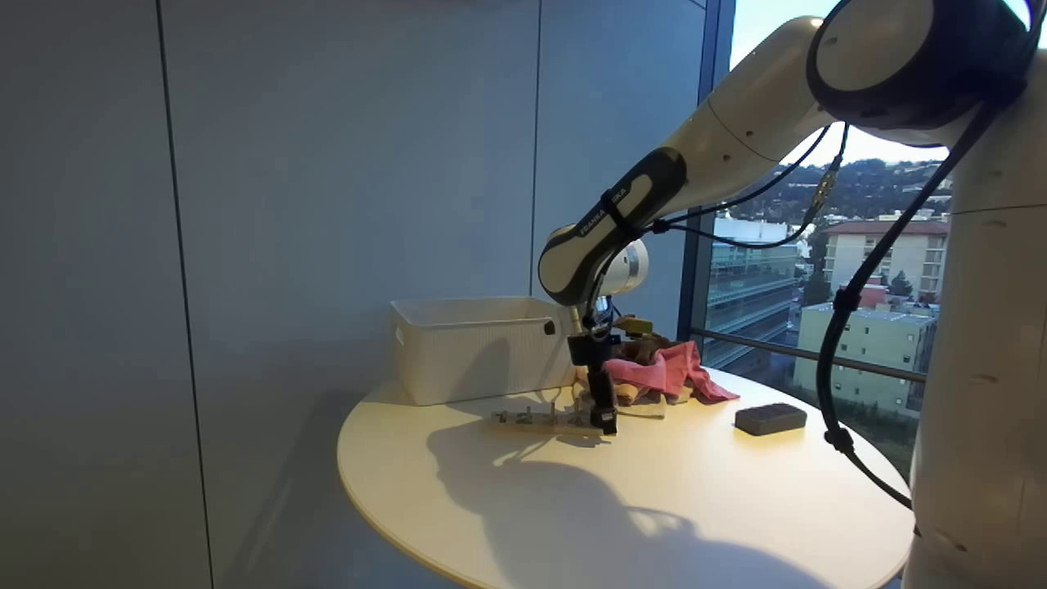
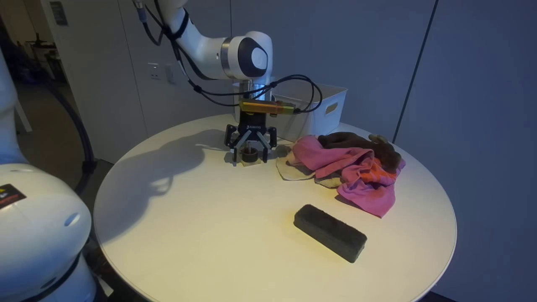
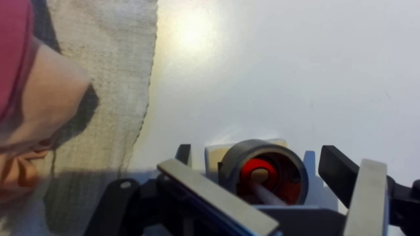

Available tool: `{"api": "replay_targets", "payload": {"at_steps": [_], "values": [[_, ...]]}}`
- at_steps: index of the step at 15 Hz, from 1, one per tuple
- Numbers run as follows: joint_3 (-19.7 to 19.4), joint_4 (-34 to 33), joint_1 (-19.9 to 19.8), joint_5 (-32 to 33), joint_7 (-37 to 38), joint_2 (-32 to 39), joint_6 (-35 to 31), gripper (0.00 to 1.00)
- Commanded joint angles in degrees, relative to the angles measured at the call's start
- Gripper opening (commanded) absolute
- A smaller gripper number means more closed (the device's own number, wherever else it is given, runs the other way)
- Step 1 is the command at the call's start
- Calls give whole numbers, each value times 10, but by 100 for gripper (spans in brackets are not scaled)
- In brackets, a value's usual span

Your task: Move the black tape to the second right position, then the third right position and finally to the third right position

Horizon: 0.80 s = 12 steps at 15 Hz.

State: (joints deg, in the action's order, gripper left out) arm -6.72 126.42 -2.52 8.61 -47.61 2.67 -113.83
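Left of the pink cloth (image 2: 335, 160) in an exterior view, the black tape (image 2: 250, 156) sits around a peg (image 3: 267, 195), the gripper (image 2: 249, 160) spread wide astride it. Likely grasping next: close evenly, then lift straight up, clear of the peg.

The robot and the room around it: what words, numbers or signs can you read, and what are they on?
"FRANKA", then "IKA" past a black strap: on the robot arm, in an exterior view.
"ROBOTIQ", tiny and fuzzy: on the gripper, in an exterior view.
Dark sticker with red and yellow on the robot's white body: too blurred to read.
Grey sign on the wall: too blurred to read.
No readable numbers.
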Motion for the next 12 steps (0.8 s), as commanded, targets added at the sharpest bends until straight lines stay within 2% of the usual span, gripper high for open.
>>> {"api": "replay_targets", "payload": {"at_steps": [1, 7, 8, 9, 12], "values": [[10, 7, -8, 10, 19, -14, -6, 100], [8, 26, -8, 14, 29, -52, -34, 100], [8, 26, -8, 11, 29, -54, -36, 75], [8, 23, -8, 9, 29, -51, -30, 73], [7, 18, -7, 8, 30, -49, -22, 49]]}}
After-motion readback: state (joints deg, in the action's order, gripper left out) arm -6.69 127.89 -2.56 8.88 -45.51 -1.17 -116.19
